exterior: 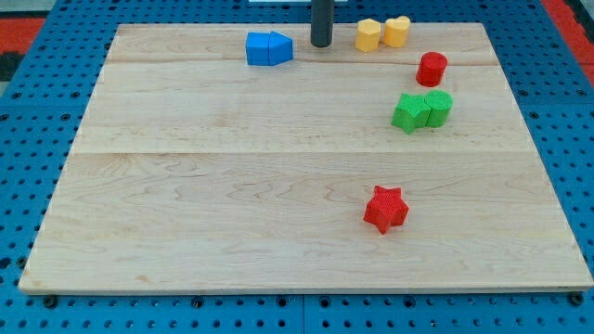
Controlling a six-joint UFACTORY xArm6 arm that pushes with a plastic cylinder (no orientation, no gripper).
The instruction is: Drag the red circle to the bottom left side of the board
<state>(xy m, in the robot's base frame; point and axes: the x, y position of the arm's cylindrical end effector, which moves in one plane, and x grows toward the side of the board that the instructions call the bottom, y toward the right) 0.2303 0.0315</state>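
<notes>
The red circle (432, 69) is a short red cylinder near the view's top right of the wooden board (186, 213). My tip (321, 44) is the lower end of a dark rod at the view's top middle, well to the left of the red circle and apart from it. The tip stands between the blue blocks and the yellow blocks, touching neither.
A blue block pair (269, 48) lies left of the tip. Two yellow blocks (382, 33) lie right of it. A green star (409, 112) and a green cylinder (439, 107) sit just below the red circle. A red star (385, 209) lies lower, right of centre.
</notes>
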